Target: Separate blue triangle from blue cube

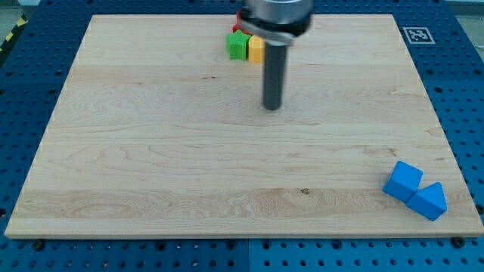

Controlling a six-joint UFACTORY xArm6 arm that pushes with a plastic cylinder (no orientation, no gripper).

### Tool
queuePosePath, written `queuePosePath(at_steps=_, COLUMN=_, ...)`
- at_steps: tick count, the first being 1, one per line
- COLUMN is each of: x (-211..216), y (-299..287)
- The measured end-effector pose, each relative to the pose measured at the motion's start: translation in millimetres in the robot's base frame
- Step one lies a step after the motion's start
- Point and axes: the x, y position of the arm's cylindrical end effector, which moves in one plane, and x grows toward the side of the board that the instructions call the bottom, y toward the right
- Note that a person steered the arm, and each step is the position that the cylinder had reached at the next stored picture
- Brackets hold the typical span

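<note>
**Inspection: rod tip well apart from the blue pair**

The arm carries no hand; it ends in a dark rod, so nothing is held or clasped. The tip (272, 107) rests on the bench (151, 151) in the upper middle of the view, touching no block.

Far from the tip, toward the view's bottom right, the blue cube (402, 180) and blue triangle (431, 201) sit touching each other near the bench corner, the triangle on the side farther from the tip.

Just above the tip, toward the view's top and slightly left, a green block (238, 45) and a yellow block (256, 49) stand side by side in contact. A red block (237, 31) shows behind them, mostly hidden by the arm; its shape cannot be told.
</note>
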Motion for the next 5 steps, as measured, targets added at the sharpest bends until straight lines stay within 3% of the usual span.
queuePosePath(at_steps=1, x=6.0, y=76.4)
queuePosePath(at_steps=3, x=84.3, y=181.1)
queuePosePath(at_steps=5, x=94.0, y=186.2)
